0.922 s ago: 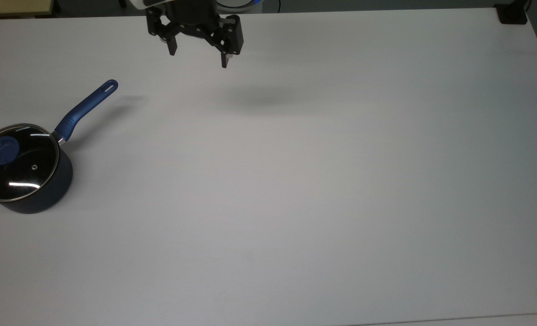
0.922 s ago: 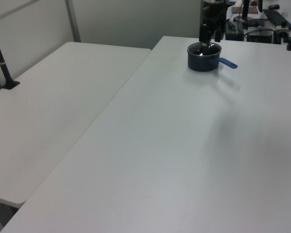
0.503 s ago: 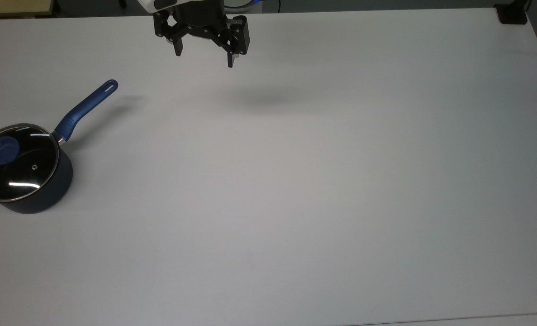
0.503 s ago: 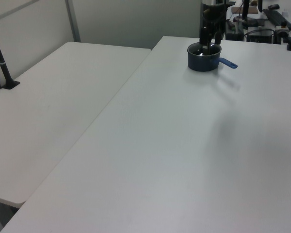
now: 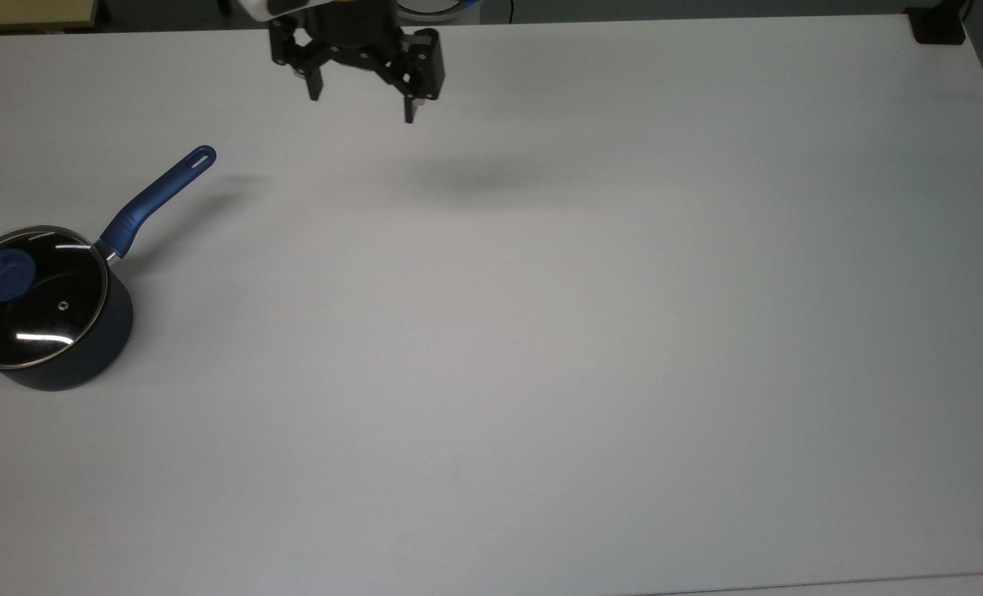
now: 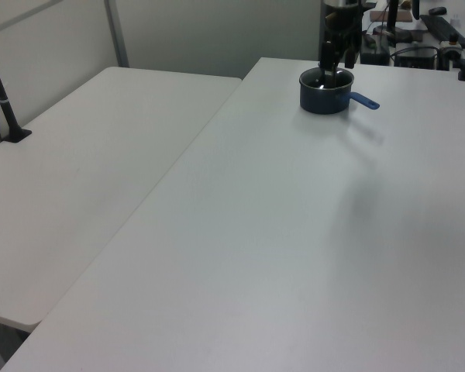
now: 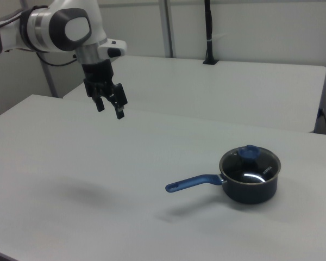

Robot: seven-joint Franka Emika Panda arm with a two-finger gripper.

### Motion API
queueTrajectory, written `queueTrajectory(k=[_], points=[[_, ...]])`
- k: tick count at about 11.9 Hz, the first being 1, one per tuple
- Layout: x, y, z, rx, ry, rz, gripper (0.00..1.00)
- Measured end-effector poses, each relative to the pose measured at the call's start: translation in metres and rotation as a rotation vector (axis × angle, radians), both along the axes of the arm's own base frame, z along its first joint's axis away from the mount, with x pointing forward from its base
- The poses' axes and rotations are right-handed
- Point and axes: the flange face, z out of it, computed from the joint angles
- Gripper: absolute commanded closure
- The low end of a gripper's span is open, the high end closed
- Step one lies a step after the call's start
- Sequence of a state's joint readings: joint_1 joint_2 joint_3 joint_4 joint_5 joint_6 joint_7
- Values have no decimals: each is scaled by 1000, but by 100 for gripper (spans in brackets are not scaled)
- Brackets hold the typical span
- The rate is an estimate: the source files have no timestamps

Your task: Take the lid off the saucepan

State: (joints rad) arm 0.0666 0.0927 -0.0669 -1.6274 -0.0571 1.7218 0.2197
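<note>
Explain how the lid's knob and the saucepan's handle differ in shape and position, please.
The knob is round and compact; the handle is long and narrow, with a slot at its end. The knob sits on top of the glass lid; the handle sticks out sideways from the saucepan over the table. Both are blue.

Robotics lab workspace.
Plain white tables [image 6: 240, 232] pushed side by side, a robot arm [image 7: 60, 27] above them, and equipment clutter [image 6: 418, 31] at the left view's far right.
</note>
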Motion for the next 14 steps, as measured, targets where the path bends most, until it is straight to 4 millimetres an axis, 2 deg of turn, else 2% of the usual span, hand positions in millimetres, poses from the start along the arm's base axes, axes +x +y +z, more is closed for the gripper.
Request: queueTrajectory(k=[1, 2, 5, 7, 10, 12, 14], points=[[1, -15, -1, -4, 1, -25, 0], [1, -39, -2, -5, 3, -62, 0], [7, -132, -8, -12, -81, -210, 0], [14, -187, -23, -29, -154, -287, 0], [24, -262, -60, -66, -266, -377, 0], [34, -290, -88, -89, -333, -400, 0], [48, -300, -110, -111, -420, -395, 0]])
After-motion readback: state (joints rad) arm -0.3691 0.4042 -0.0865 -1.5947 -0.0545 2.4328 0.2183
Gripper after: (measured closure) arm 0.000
